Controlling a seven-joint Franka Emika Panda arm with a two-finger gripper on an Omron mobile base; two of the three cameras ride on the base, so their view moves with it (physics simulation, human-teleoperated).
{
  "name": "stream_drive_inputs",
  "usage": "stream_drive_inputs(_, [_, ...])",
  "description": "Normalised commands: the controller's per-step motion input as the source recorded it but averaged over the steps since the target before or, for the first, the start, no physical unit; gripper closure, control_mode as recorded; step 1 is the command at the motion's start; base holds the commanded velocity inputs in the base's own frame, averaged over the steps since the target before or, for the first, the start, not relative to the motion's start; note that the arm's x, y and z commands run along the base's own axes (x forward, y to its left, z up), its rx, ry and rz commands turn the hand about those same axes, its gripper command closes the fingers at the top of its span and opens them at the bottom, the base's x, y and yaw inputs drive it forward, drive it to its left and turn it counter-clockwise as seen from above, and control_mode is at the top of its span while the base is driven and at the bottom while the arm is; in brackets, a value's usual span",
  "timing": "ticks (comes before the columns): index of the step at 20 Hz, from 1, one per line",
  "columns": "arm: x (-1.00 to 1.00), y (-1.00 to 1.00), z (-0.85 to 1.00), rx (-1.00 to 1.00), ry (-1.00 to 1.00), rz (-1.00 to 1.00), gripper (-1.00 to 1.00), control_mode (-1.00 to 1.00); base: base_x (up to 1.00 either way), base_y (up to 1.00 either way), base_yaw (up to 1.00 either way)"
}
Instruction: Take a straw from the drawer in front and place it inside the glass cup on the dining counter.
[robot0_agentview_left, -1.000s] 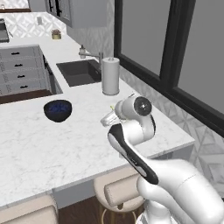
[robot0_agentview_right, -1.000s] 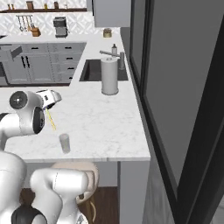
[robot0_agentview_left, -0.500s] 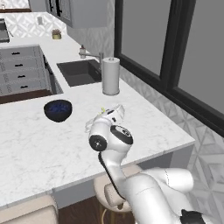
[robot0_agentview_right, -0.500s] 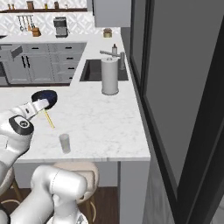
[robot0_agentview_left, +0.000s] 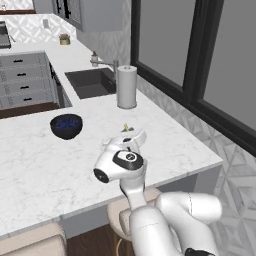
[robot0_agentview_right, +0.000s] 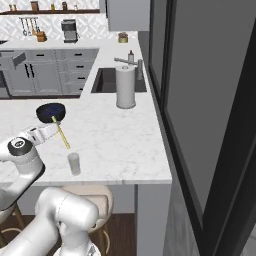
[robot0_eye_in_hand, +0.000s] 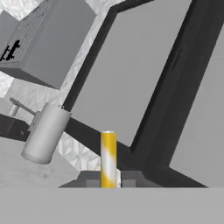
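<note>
White arm bent low — end effector (robot0_agentview_right: 54, 128) clamping tilted straw (robot0_agentview_right: 62, 136) above glass cup (robot0_agentview_right: 74, 163)

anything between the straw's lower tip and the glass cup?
Nothing. In the right base view the straw, clamped in the gripper, slants down with its tip just above and left of the glass cup; bare dining counter lies behind the gap.

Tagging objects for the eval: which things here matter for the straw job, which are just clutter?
Job:
- straw, clamped in the shut gripper
- glass cup, standing empty
- dining counter

Clutter:
- dark blue bowl
- paper-towel roll
- sink
- stools
</note>
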Motion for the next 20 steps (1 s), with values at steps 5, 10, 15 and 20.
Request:
stream_drive_inputs(5, [0.0, -0.2, -0.02, 0.17, -0.18, 0.0, 1.0, -1.0, 0.0, 0.0, 0.0])
stream_drive_inputs(10, [0.03, -0.18, -0.13, 0.21, -0.02, 0.0, 1.0, -1.0, 0.0, 0.0, 0.0])
stream_drive_inputs(15, [0.04, 0.0, -0.05, 0.2, 0.01, 0.0, 1.0, -1.0, 0.0, 0.0, 0.0])
stream_drive_inputs(20, [0.13, 0.0, -0.13, 0.11, 0.01, -0.01, 1.0, -1.0, 0.0, 0.0, 0.0])
